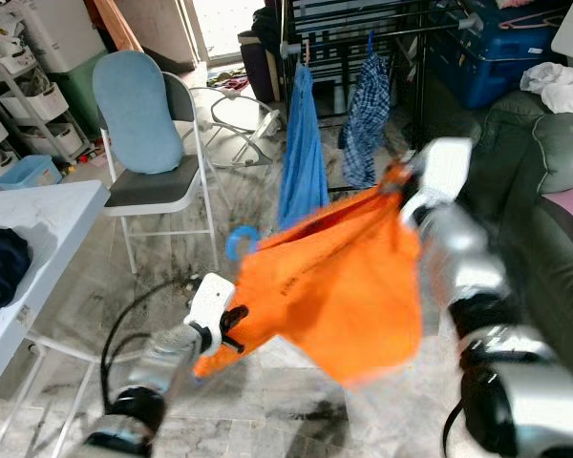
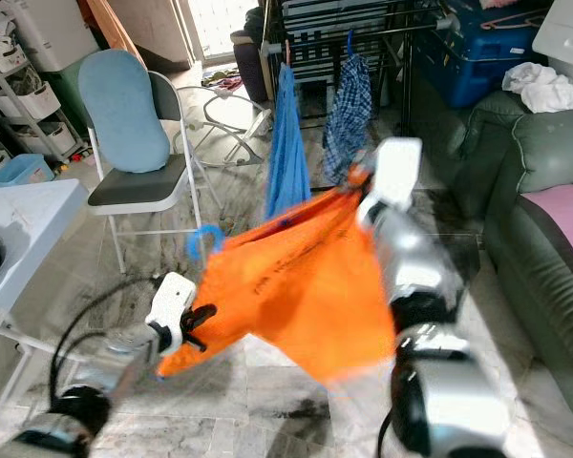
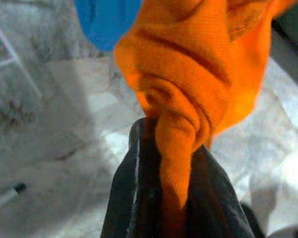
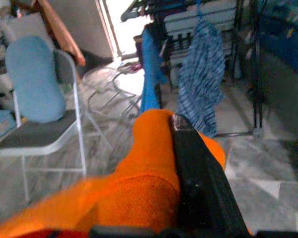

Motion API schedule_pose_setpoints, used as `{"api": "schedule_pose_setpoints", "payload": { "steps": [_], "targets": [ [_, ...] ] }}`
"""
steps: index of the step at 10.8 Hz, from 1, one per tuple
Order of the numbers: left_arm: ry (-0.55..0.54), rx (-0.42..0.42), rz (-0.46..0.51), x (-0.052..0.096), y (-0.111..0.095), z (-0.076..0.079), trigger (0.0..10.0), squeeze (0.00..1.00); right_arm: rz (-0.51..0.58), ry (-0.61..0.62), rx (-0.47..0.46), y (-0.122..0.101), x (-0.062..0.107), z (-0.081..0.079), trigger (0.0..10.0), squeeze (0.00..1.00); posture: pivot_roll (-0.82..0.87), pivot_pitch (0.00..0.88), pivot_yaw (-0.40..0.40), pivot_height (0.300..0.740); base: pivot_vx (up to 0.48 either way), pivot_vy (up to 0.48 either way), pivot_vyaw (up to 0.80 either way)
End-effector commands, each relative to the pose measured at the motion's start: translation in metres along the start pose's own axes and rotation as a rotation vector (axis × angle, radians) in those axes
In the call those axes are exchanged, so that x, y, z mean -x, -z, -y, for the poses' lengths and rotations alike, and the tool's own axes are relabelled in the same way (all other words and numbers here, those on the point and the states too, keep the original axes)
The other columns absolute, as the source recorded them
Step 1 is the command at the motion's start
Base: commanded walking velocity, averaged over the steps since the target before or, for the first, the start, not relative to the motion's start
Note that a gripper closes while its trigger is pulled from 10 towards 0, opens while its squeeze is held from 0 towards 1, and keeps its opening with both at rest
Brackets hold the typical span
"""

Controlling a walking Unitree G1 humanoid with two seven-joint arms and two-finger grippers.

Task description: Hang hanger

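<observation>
Between raised tools (image 1: 231,329), orange garment (image 1: 339,277).

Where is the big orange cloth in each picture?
Left eye view: the orange cloth hangs mid-picture, stretched between the left claw and the right claw.
Right eye view: centre again, slightly further left.
Left wrist view: a bunched fold pinched between the black fingers.
Right wrist view: draped beside the black finger, across the lower picture.
Shared landmark: the blue garment on the drying rack behind.
</observation>
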State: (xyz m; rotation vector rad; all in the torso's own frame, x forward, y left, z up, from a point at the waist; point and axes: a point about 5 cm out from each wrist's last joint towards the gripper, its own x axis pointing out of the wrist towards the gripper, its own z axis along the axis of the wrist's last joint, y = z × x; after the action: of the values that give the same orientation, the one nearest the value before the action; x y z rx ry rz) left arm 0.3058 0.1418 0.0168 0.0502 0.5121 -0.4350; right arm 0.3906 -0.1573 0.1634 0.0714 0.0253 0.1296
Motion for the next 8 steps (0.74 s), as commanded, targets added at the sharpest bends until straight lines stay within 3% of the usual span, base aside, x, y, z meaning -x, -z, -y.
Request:
{"api": "schedule_pose_setpoints", "payload": {
  "steps": [1, 3, 5, 6, 8],
  "targets": [
    [-0.087, 0.092, 0.038, -0.001, -0.007, -0.009, 0.0, 0.00, -0.001, -0.039, 0.011, 0.007, -0.001, -0.014, 0.0, 0.00, -0.17, 0.000, 0.128, 0.740, 0.000, 0.000, 0.00],
    [-0.062, 0.127, 0.110, -0.007, -0.018, 0.002, 0.0, 0.00, -0.050, -0.035, 0.047, 0.025, 0.000, -0.025, 0.0, 0.00, -0.15, 0.000, 0.120, 0.740, 0.000, 0.000, 0.00],
    [-0.029, 0.060, 0.032, -0.010, -0.008, 0.012, 0.0, 0.00, -0.049, -0.060, 0.094, 0.029, -0.001, -0.038, 0.0, 0.00, -0.13, 0.000, 0.107, 0.740, 0.000, 0.000, 0.00],
    [-0.037, 0.063, 0.016, -0.010, -0.003, 0.015, 0.0, 0.00, -0.049, -0.093, 0.097, 0.030, -0.002, -0.046, 0.0, 0.00, -0.13, 0.000, 0.104, 0.740, 0.000, 0.000, 0.00],
    [-0.074, 0.109, 0.033, -0.012, -0.004, 0.019, 0.0, 0.00, -0.155, -0.226, 0.120, 0.056, 0.006, -0.067, 0.0, 0.00, -0.13, 0.000, 0.103, 0.740, 0.000, 0.000, 0.00]
  ]
}}
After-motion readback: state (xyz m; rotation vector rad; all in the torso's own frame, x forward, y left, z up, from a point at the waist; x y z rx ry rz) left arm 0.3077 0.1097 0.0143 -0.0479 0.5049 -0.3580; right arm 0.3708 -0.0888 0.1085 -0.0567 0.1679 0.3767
